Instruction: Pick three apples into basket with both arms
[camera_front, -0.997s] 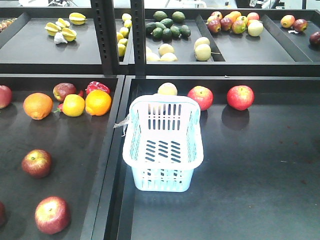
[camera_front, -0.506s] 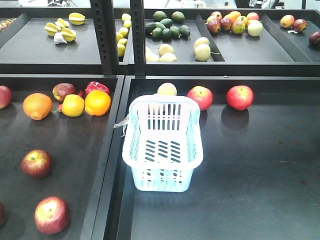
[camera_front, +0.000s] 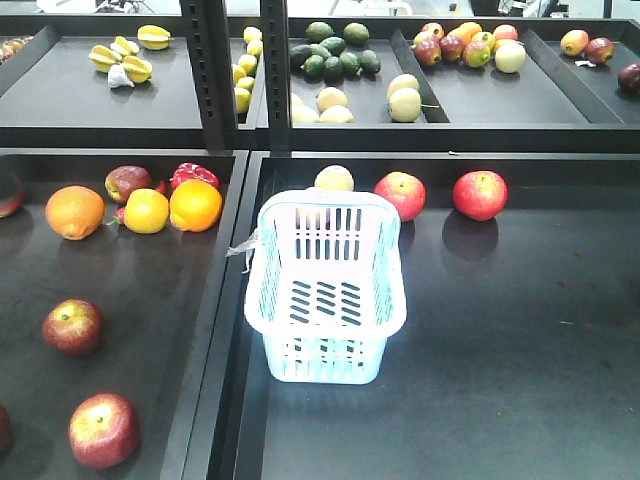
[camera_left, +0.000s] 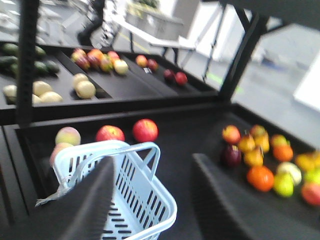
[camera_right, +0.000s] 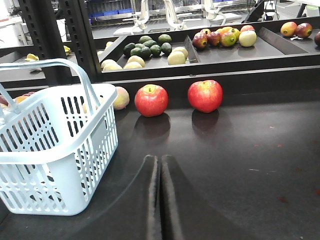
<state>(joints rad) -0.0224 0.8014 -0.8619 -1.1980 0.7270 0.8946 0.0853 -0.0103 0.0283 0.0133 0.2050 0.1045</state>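
Against the front view of a second ago, the big right tray (camera_front: 500, 350) and the basket (camera_front: 325, 290) standing on it are unchanged. The basket is empty, and the two red apples (camera_front: 401, 194) by the tray's back wall have not shifted. The one change I can find is at the far edge of the left tray (camera_front: 150, 300). The edge apple (camera_front: 8, 200) that showed bright red before is now dim and mostly lost, and I cannot tell what covers it.

The left gripper (camera_left: 152, 167) is spread wide, its two black fingers (camera_left: 95, 200) well apart with nothing between them; this wrist picture is blurred. The basket lies just below and ahead of it. One finger overlaps the basket's side in view, though I cannot tell whether they touch. The two red apples sit farther ahead, beyond the basket.

The right gripper (camera_right: 160, 162) is clenched — its fingers are pressed together along their length, gripping nothing, low over the tray floor. From it the basket stands ahead and to the left, apart from the fingers, its hoop handle arching above the rim. The two red apples lie ahead, well beyond the tips against the back wall — one just left of the fingers' line, one to the right. A pale apple (camera_right: 120, 97) peeks out behind the basket's far corner, left of them.
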